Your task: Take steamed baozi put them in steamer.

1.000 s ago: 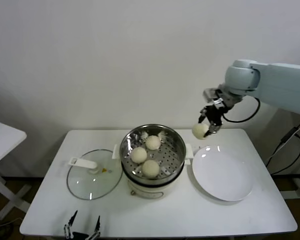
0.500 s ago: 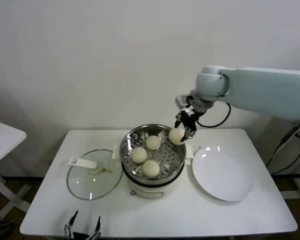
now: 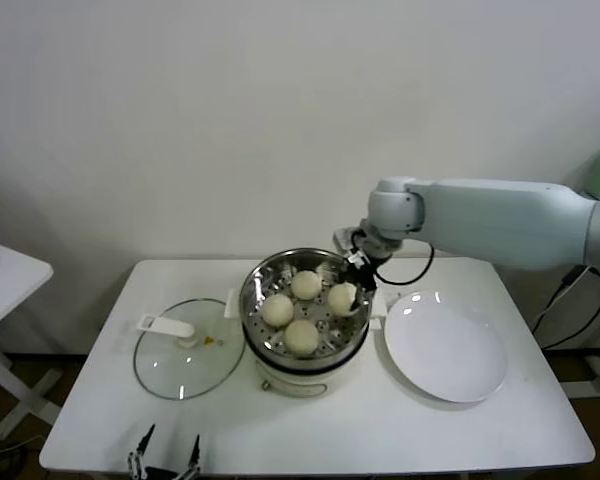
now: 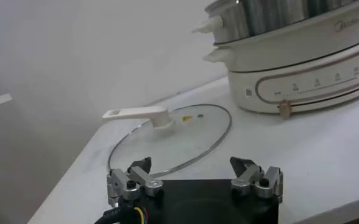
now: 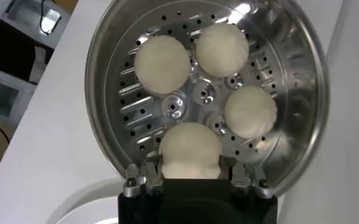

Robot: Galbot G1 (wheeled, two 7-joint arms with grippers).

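Note:
The steamer [image 3: 352,285] is a shiny perforated steel basket on a white cooker base in the middle of the table. Three off-white baozi lie on its floor [image 3: 305,285] [image 3: 277,310] [image 3: 301,337]. My right gripper [image 3: 346,296] is shut on a fourth baozi [image 5: 191,148] and holds it inside the basket at its right side, low over the floor. The right wrist view shows the three other buns [image 5: 162,63] [image 5: 222,49] [image 5: 250,111] beyond it. My left gripper [image 4: 194,172] is open and empty, parked at the table's front left.
A glass lid [image 3: 185,355] with a white handle lies left of the steamer; it also shows in the left wrist view [image 4: 173,137]. A flat white plate [image 3: 446,345] lies bare to the right. The white table [image 3: 380,430] ends close in front.
My right gripper carried the baozi leftward from above the plate's far edge, over the steamer rim, and down into the basket. The left arm has not moved.

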